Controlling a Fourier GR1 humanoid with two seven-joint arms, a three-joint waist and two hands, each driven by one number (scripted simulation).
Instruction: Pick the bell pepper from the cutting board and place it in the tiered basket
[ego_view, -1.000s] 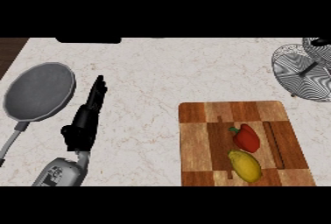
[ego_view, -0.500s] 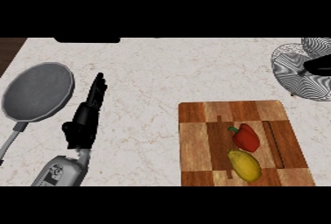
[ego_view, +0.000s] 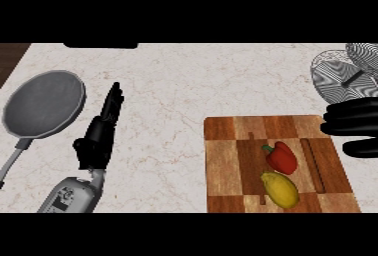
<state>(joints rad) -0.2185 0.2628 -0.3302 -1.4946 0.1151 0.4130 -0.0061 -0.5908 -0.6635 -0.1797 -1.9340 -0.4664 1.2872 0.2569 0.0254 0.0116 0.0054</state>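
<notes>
A red bell pepper (ego_view: 282, 157) lies on the wooden cutting board (ego_view: 230, 165) at the lower right, with a yellow fruit (ego_view: 280, 189) just below it. The wire tiered basket (ego_view: 345, 74) stands at the upper right edge of the counter. My right hand (ego_view: 353, 124) comes in from the right edge over the board's upper right corner, to the right of and above the pepper. Its fingers point left, open and holding nothing. My left hand (ego_view: 100, 136) rests open at the left, fingers straight and pointing away from me.
A grey frying pan (ego_view: 43, 102) lies at the far left, its handle running toward the lower left. A dark object (ego_view: 100, 45) sits at the counter's back edge. Bare marble counter lies between my left hand and the board.
My right hand has come into view from the right edge, over the board's upper right corner. The left hand, pepper and basket have not moved.
</notes>
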